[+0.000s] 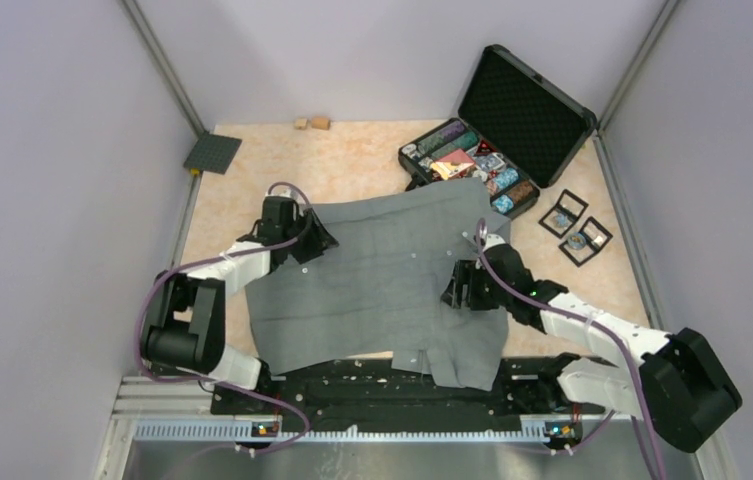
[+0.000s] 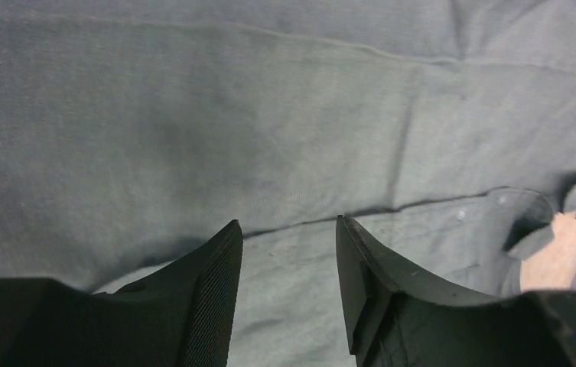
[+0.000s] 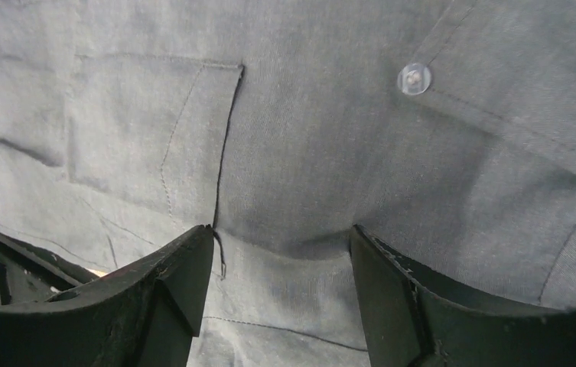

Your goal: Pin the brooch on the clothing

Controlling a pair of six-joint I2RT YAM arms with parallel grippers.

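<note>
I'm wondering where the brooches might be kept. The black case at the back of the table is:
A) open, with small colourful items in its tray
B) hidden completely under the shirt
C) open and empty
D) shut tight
A: the black case has its lid raised, and its tray holds rows of small colourful items.

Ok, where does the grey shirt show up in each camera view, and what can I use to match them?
Top external: the grey shirt lies spread across the middle of the table, between both arms.
Left wrist: it fills almost the whole picture, beyond the left gripper.
Right wrist: it fills the picture, with the chest pocket at upper left.
Shared landmark: the pale buttons along the shirt front.
</note>
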